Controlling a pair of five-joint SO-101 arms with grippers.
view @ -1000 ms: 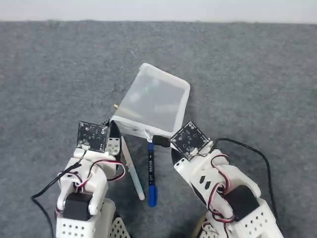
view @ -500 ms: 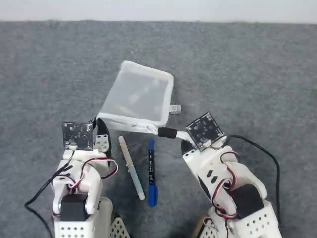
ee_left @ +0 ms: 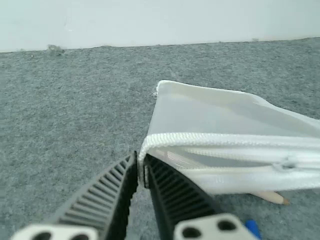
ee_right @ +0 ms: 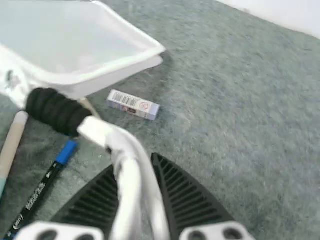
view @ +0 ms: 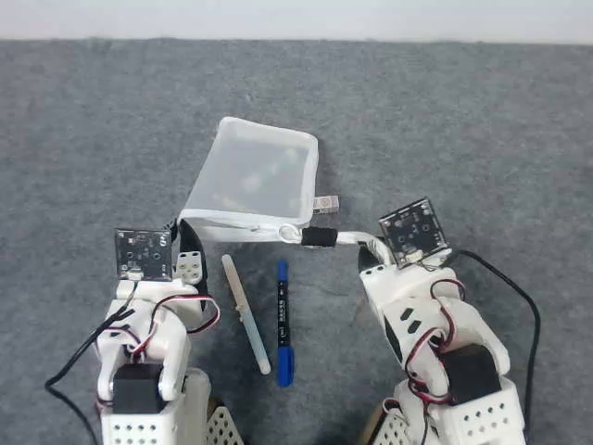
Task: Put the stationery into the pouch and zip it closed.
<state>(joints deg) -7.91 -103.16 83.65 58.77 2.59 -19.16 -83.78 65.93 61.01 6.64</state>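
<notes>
Both arms extend forward side by side, left tool [ee_left: 139, 163] and right tool [ee_right: 134, 163] pinched closed.

one translucent zip pouch [view: 255, 181], one blue marker [view: 283, 320], one pale pencil [view: 246, 313], one small labelled eraser [view: 324, 202], two arms' pincers: left gripper [ee_left: 140, 158], right gripper [ee_right: 132, 162].

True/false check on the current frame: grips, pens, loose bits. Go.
1. The left gripper is shut on a corner of the pouch. True.
2. The blue marker is inside the pouch. False: it lies on the table outside the pouch, beside the pale pen.
3. The right gripper is shut on the pouch's white pull strap. True.
4. The small box sits on top of the pouch. False: it lies on the table next to the pouch.
</notes>
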